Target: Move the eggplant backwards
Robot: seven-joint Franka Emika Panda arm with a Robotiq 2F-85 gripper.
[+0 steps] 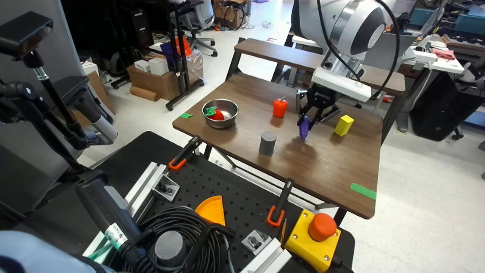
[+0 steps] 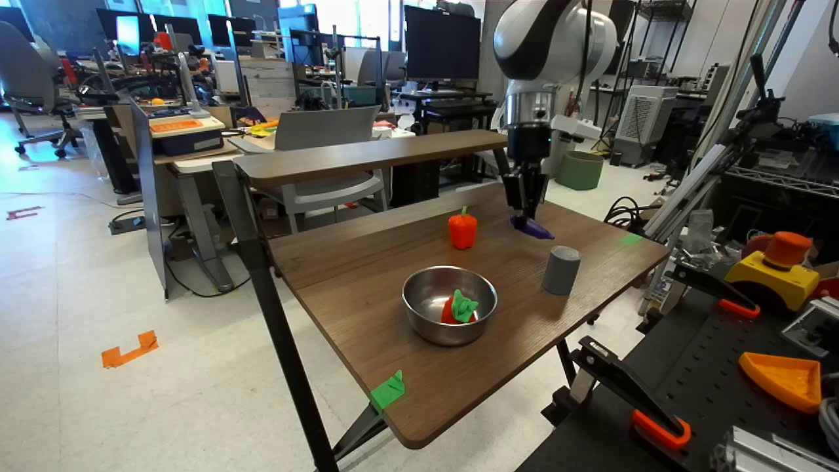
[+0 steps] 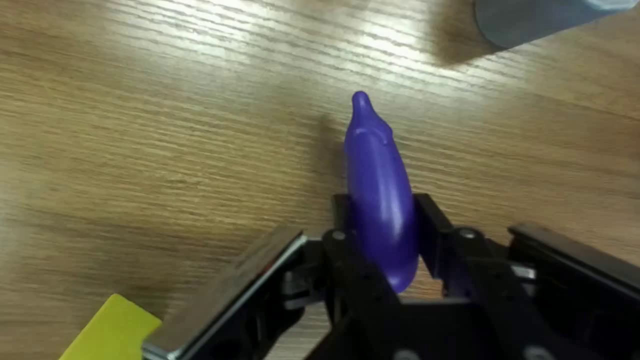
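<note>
- Currently one gripper (image 3: 382, 215), two fingers (image 3: 431, 220) partly closed, pinching one eggplant (image 3: 376, 172) over one table (image 1: 333, 163).
- Eggplant between one block (image 1: 344, 125) and one cylinder (image 1: 267, 143).
- One pepper (image 2: 463, 231); one bowl (image 2: 449, 335), one red-green toy (image 2: 464, 307) inside.
- Two green tapes (image 1: 363, 191) on table.

The eggplant (image 3: 380, 185) is purple, the block (image 1: 344, 125) yellow, the pepper (image 1: 280, 108) orange-red, the table (image 1: 337, 163) grained brown.

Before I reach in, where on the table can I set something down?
Bare tabletop lies between the gray cylinder and long green tape, and between the metal bowl and raised shelf. Around the gripper, closed on the eggplant, it is crowded: yellow block and pepper nearby.
</note>
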